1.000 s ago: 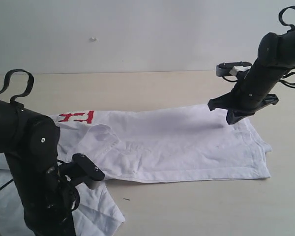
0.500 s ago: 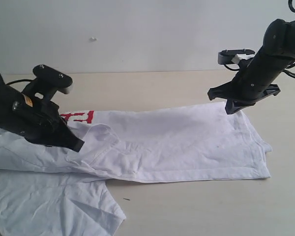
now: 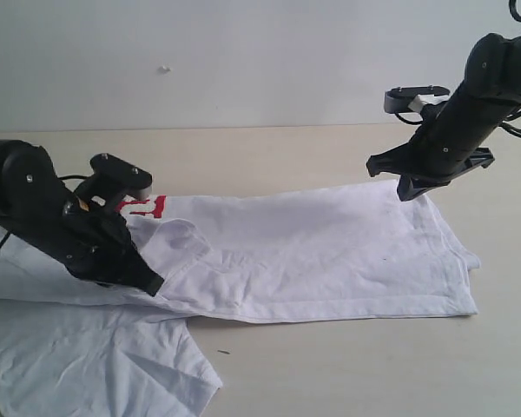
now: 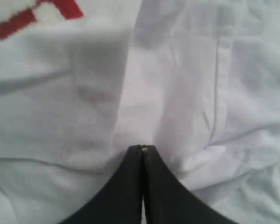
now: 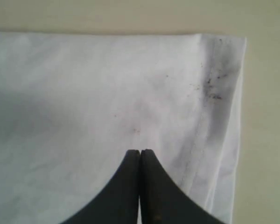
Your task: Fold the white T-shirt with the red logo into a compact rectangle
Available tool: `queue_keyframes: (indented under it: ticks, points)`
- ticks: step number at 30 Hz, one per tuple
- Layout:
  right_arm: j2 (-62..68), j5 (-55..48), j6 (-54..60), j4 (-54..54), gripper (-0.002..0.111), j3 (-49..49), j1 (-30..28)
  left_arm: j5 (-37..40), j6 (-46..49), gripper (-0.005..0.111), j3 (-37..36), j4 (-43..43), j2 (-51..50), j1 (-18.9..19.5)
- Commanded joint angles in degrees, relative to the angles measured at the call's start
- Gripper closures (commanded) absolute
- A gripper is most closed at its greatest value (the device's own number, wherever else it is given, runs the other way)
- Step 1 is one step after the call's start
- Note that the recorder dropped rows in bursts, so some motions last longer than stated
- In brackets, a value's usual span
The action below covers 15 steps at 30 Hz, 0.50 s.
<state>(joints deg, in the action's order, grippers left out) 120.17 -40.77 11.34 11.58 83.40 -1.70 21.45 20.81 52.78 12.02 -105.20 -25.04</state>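
Over the white T-shirt (image 3: pixel 313 252), closed left claw (image 3: pixel 154 284) low; right claw (image 3: pixel 407 192) raised

The logo (image 3: pixel 154 207) is mostly hidden behind the left arm (image 3: pixel 35 208) (a red scrap shows); the shirt (image 3: pixel 313 252) runs off lower left.

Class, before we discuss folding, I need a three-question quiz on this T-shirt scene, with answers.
1. True or false: the right gripper is open.
2. On the large white short-sleeved T-shirt, the long red outlined logo lies nearest: A) the left gripper; B) the right gripper; C) the hem.
3. What marks the shirt's corner in the right wrist view?
Key: 1 false, it is shut; 2 A; 3 dark specks.
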Motion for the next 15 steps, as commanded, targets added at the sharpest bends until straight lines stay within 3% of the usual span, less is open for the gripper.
queue_keyframes:
  ticks: [1,15]
  points:
    - [-0.5,0.0,0.6,0.2,0.108,-0.2,0.0,-4.2,1.3,0.107,0.1,0.4,-2.8,-0.2]
    - [-0.5,0.1,0.6,0.0,0.108,-0.2,0.0,-10.2,1.4,0.107,7.7,-2.3,-2.9,3.1]
